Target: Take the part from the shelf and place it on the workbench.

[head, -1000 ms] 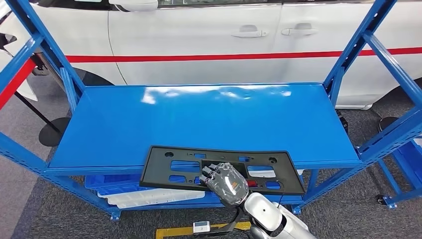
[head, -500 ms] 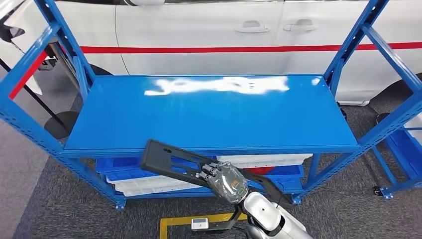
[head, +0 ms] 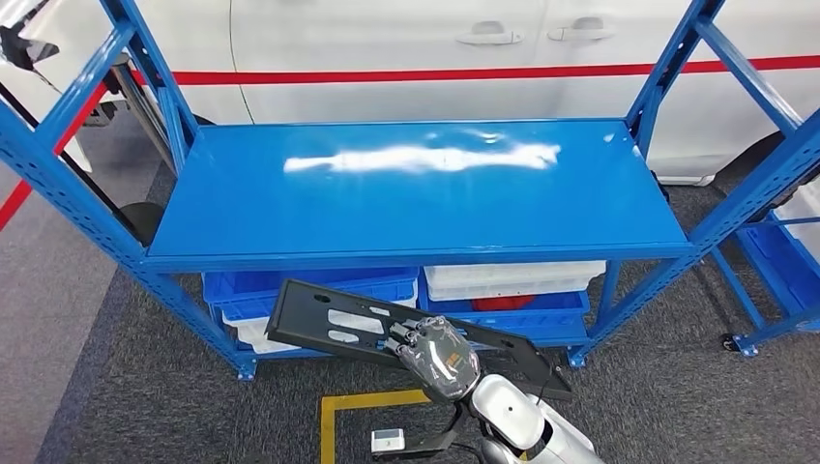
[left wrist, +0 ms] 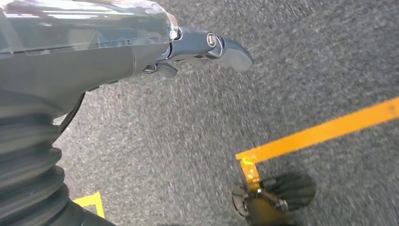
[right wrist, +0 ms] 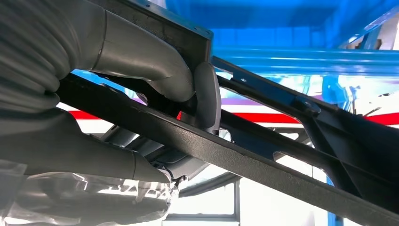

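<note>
Black part (head: 334, 324) gripped by right hand (head: 437, 356), clear of the blue shelf (head: 416, 253) edge; left hand (left wrist: 141, 42) holds nothing.

The black part (head: 338, 324), low in the centre of the head view, looks like moulded plastic, matt, with a fine grainy texture that is plain in the right wrist view (right wrist: 263, 160). The right hand (head: 440, 356) holding it has a smooth grey shell under a glossy clear film, and the arm below it is smooth white plastic. The shelf (head: 416, 193) across the middle is painted blue metal, glossy enough to carry white glare. The car (head: 435, 39) along the top is gloss white. The floor (head: 145, 387) is rough grey carpet; in the left wrist view smooth yellow tape (left wrist: 324, 132) crosses it, and the left hand (left wrist: 155, 44) shows smooth dark plastic.
</note>
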